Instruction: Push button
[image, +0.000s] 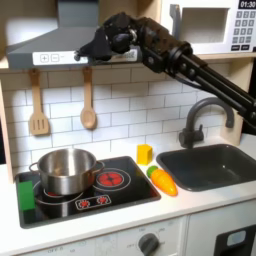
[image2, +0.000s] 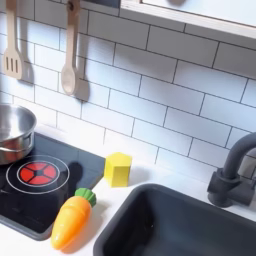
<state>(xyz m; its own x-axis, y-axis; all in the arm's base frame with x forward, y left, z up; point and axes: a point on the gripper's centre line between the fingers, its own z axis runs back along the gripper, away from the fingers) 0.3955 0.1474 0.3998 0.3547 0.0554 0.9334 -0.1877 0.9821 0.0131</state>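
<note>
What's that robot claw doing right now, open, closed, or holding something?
Gripper: up against the range hood by its buttons; it is closed, and nothing is seen in it.

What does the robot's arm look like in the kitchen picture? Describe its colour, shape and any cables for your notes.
In the first exterior view the arm is black all over, built from boxy, blocky segments joined by chunky joints. Its long section is made of slim parallel bars. The tool at its end is also black and narrow. The picture is too blurred to make out cables or markings.
</note>
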